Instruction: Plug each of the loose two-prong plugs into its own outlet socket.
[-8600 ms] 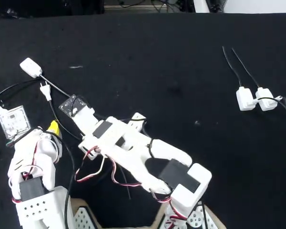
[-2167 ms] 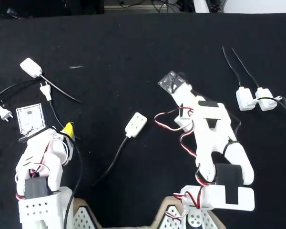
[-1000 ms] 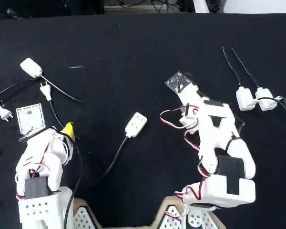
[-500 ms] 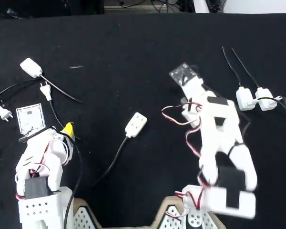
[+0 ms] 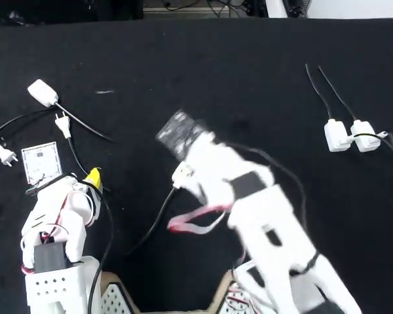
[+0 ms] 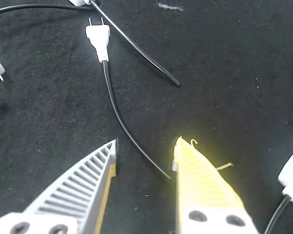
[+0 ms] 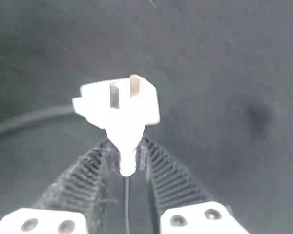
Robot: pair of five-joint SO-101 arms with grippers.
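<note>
— Where is the plug we care about?

— We see a white two-prong plug (image 7: 118, 109) gripped by the right pincer (image 7: 124, 148). The jaws are closed on its narrow neck, both flat prongs point away from the pincer, and its cable runs back between the fingers. The black surface (image 7: 224, 58) lies behind it.

— And the loose ones?

— In the high view a second plug (image 5: 63, 123) lies flat at the left of the frame, with its black cable (image 5: 75, 160) trailing down toward the left arm (image 5: 52, 222). A third plug (image 5: 5, 156) sits at the far left edge, near that arm's wrist.

— Is the left pincer holding anything?

— No. The left pincer (image 6: 145, 146) stands open (one grey finger, one yellow) with nothing between them. In its own view the second plug lies just ahead of it, and the cable passes the gap between the fingertips.

— Where are the sockets?

— One outlet socket (image 5: 182, 173) lies just left of the frame's centre, and its cord (image 5: 154, 222) curves down toward the lower edge. The right arm (image 5: 262, 209) stretches up from the lower right, and its wrist end covers part of that socket. We cannot make out its pincer from above. A further socket (image 5: 42, 93) rests in the upper left, well apart from the first.

— Anything else?

— At the right of the frame two white blocks (image 5: 337, 135) sit side by side, touching. Thin black wires (image 5: 321, 88) run from them toward the top.
</note>
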